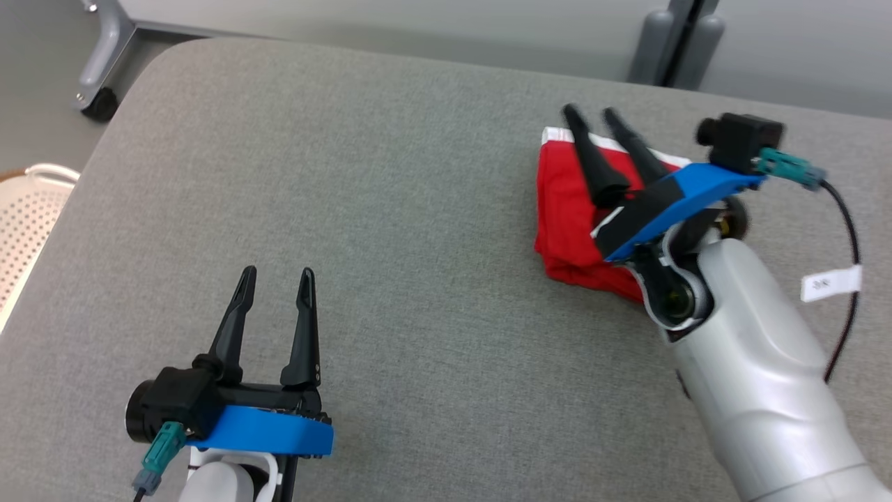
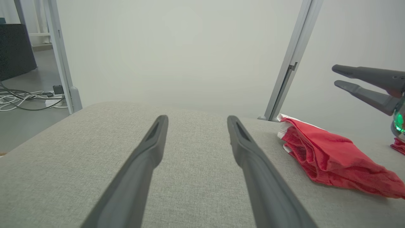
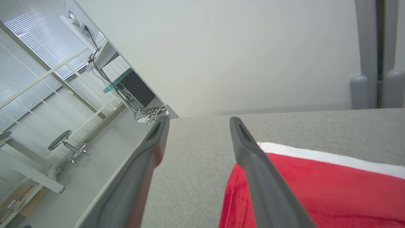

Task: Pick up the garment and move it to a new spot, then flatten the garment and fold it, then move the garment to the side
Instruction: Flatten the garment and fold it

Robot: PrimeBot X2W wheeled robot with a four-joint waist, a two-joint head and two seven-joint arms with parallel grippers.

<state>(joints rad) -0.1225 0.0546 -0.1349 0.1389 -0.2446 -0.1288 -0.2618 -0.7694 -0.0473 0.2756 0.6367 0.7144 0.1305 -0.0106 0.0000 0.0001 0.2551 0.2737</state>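
Left gripper [image 1: 277,270]: fingers spread, empty, over grey table [image 1: 418,174]. Right gripper [image 1: 589,110]: fingers spread above red garment [image 1: 564,209], gripping nothing. White cable tag [image 1: 831,282]: writing illegible.

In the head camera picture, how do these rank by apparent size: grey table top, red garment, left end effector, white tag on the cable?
1. Grey table top: largest by far.
2. Red garment and left end effector: look alike; the end effector is nearer the camera, so unranked.
3. White tag: smallest.

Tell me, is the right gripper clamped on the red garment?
No, the right gripper hangs open above the red garment, with nothing between its fingers.
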